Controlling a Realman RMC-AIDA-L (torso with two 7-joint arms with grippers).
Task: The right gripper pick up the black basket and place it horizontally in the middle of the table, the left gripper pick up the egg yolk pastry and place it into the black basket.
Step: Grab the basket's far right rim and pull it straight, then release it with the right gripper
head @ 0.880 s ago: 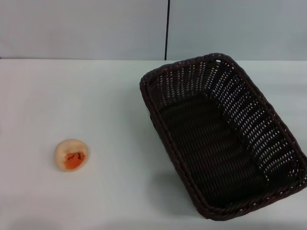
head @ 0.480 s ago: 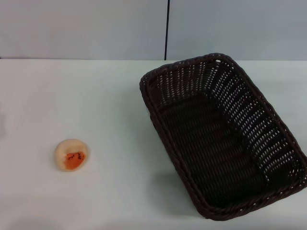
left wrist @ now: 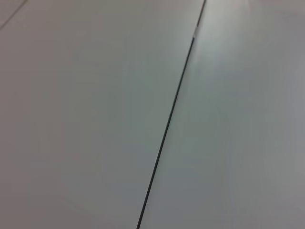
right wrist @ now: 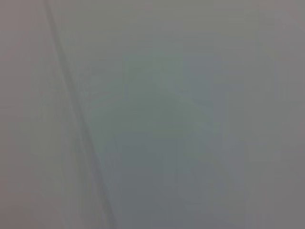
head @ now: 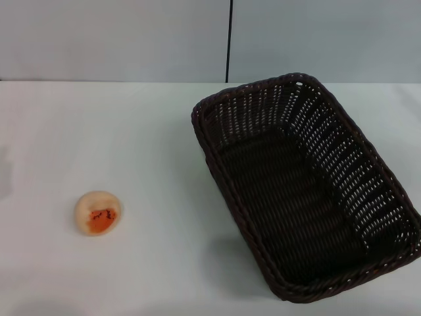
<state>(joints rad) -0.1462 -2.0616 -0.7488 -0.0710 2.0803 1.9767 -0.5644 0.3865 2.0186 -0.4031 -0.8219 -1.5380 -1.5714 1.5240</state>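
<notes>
Black basket (head: 306, 187) and egg yolk pastry (head: 98, 212) well apart; hands unseen, both part open.

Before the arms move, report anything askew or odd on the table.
The black basket sits empty at an angle on the right side of the table, not horizontal or centred. The egg yolk pastry lies intact on the left. Nothing spilled or damaged.

So the black basket (head: 306, 191) sits on the tabletop (head: 158, 151) over on the right side, skewed, with one short end angled toward the far edge and the other reaching down near the front right corner. The egg yolk pastry (head: 98, 212) lies on the left side, closer to the front edge, well apart from the basket. A wall runs behind the far edge.
</notes>
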